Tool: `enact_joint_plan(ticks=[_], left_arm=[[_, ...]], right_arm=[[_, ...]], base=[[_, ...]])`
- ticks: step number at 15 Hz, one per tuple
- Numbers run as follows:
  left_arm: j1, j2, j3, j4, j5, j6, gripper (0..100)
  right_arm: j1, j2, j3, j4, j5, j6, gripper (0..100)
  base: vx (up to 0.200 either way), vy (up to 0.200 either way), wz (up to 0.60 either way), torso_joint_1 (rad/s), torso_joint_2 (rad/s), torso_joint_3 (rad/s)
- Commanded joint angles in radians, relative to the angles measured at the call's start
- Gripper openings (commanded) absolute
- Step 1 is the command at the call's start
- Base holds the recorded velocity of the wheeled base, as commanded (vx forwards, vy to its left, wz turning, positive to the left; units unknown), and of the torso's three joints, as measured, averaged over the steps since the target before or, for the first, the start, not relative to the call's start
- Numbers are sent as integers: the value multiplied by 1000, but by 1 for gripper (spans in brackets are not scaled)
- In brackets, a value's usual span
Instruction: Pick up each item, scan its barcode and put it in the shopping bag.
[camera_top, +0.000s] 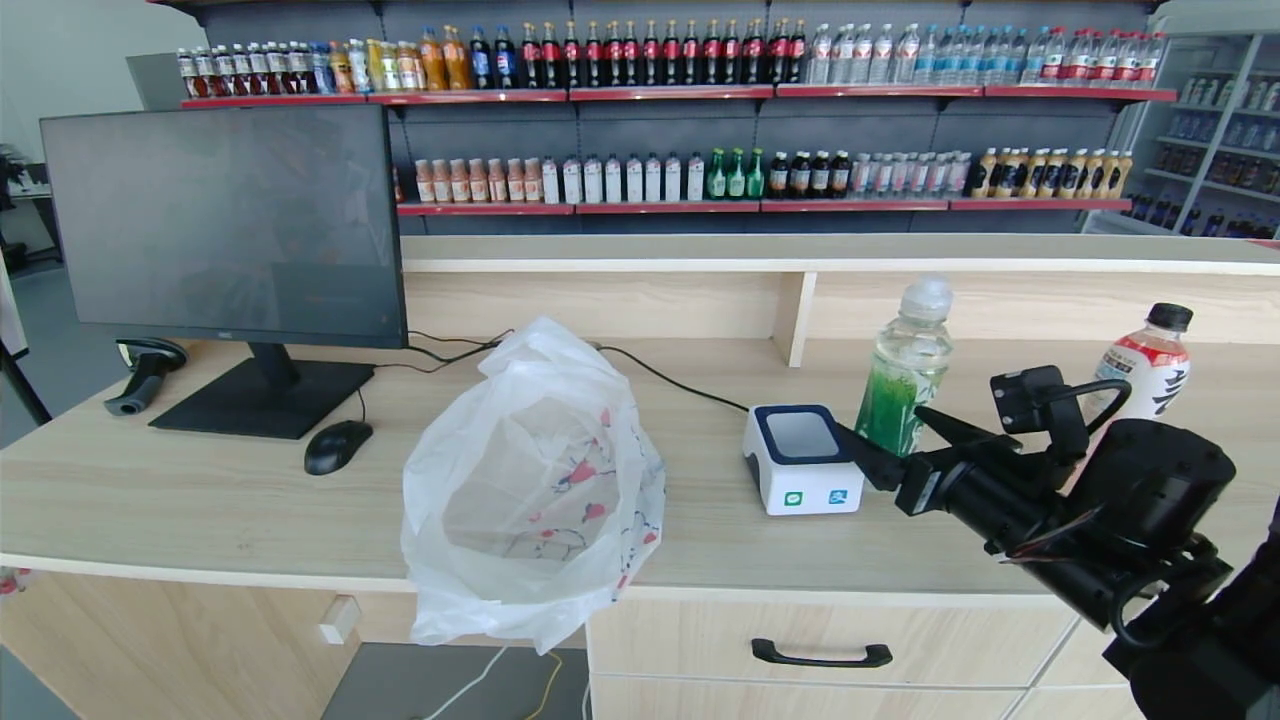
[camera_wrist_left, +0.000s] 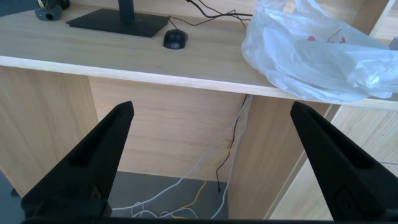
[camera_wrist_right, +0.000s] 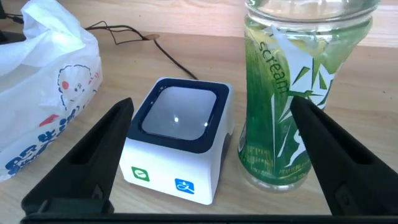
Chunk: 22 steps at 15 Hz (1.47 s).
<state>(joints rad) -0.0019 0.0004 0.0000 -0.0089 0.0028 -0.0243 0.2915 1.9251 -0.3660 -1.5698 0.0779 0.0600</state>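
Checkout counter (camera_top: 200, 500) at the approach to the first item. The right gripper (camera_top: 885, 425) is low over the counter with its fingers spread wide and nothing between them gripped. It faces the green-labelled clear bottle (camera_top: 905, 370), which stands upright just beside the white barcode scanner (camera_top: 800, 458), on its right. In the right wrist view the bottle sits in line with one finger rather than in the middle of the gap, and the scanner takes up much of the space between the fingers. A second bottle (camera_top: 1150, 365), white with a red label and black cap, stands farther right. The shopping bag (camera_top: 530, 490) slumps left of the scanner, its lower part hanging over the counter's front edge. The left gripper (camera_wrist_left: 211, 109), fingers also apart and empty, hangs in front of the counter's edge. Judged risks: an advance along the present line would probably strike the bottle with a fingertip and topple it — it is tall and narrow-based — or close on the scanner and shove it along its cable. The smooth, waisted plastic may also slip or turn in a shallow grip, hiding the barcode from the scanner window. The bag's mouth is sagging and unsupported, so a dropped bottle could miss it or drag the bag off the edge.
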Motion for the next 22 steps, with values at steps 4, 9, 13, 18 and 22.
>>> enact_joint_plan(ticks=[4, 9, 13, 18, 22], left_arm=[[0, 0, 0, 0, 0, 0, 100], [0, 0, 0, 0, 0, 0, 100], [0, 0, 0, 0, 0, 0, 100], [0, 0, 0, 0, 0, 0, 100], [0, 0, 0, 0, 0, 0, 100]], right_arm=[[11, -26, 21, -1, 0, 0, 100], [-133, -54, 48, -1, -1, 3, 100], [-149, 23, -37, -1, -1, 9, 100], [-137, 106, -143, -1, 0, 11, 100], [-69, 140, -156, -1, -1, 11, 100]], base=[[0, 0, 0, 0, 0, 0], [0, 0, 0, 0, 0, 0], [0, 0, 0, 0, 0, 0], [0, 0, 0, 0, 0, 0], [0, 0, 0, 0, 0, 0]])
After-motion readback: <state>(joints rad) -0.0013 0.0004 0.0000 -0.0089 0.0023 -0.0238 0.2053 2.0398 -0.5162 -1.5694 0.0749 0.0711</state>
